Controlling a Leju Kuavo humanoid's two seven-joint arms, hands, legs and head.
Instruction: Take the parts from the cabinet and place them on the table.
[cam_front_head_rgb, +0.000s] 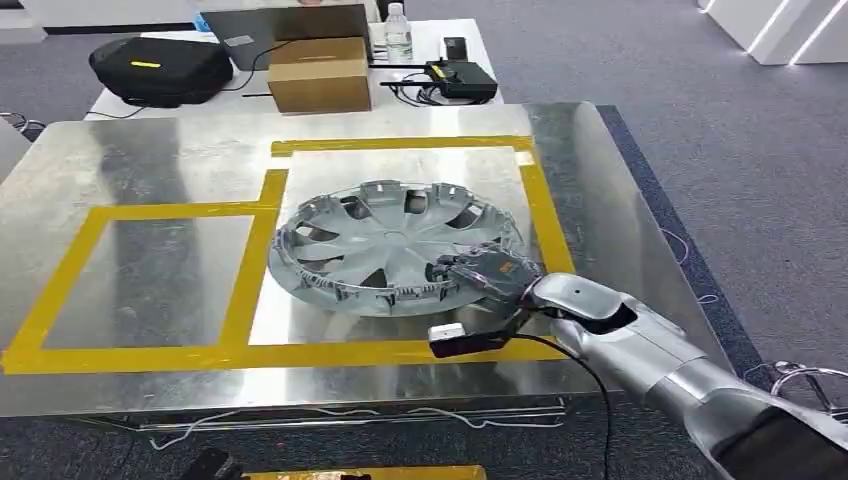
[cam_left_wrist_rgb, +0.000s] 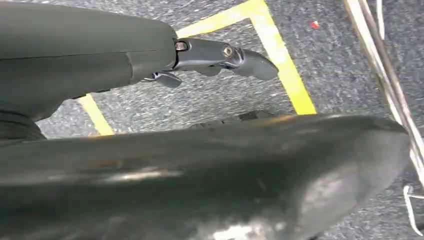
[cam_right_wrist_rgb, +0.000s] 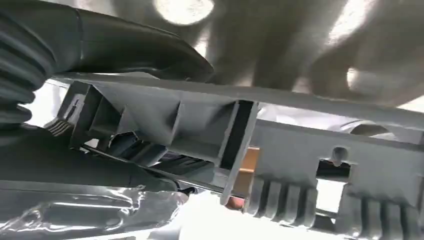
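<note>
A silver wheel cover (cam_front_head_rgb: 385, 245) lies on the steel table (cam_front_head_rgb: 150, 150), inside the right-hand yellow tape frame (cam_front_head_rgb: 545, 210). My right hand (cam_front_head_rgb: 490, 272) grips its near right rim, and the silver arm reaches in from the lower right. In the right wrist view the thumb (cam_right_wrist_rgb: 140, 45) lies over the grey ribbed rim (cam_right_wrist_rgb: 310, 150), with dark fingers (cam_right_wrist_rgb: 75, 167) under it. My left hand (cam_left_wrist_rgb: 215, 57) hangs over the carpet, fingers stretched out and holding nothing.
A second yellow tape frame (cam_front_head_rgb: 150, 210) marks the table's left half. Behind the table a white desk holds a cardboard box (cam_front_head_rgb: 320, 75), a black bag (cam_front_head_rgb: 160, 68), a water bottle (cam_front_head_rgb: 398, 32) and a black device (cam_front_head_rgb: 462, 80). Yellow floor tape (cam_left_wrist_rgb: 280, 60) runs under my left hand.
</note>
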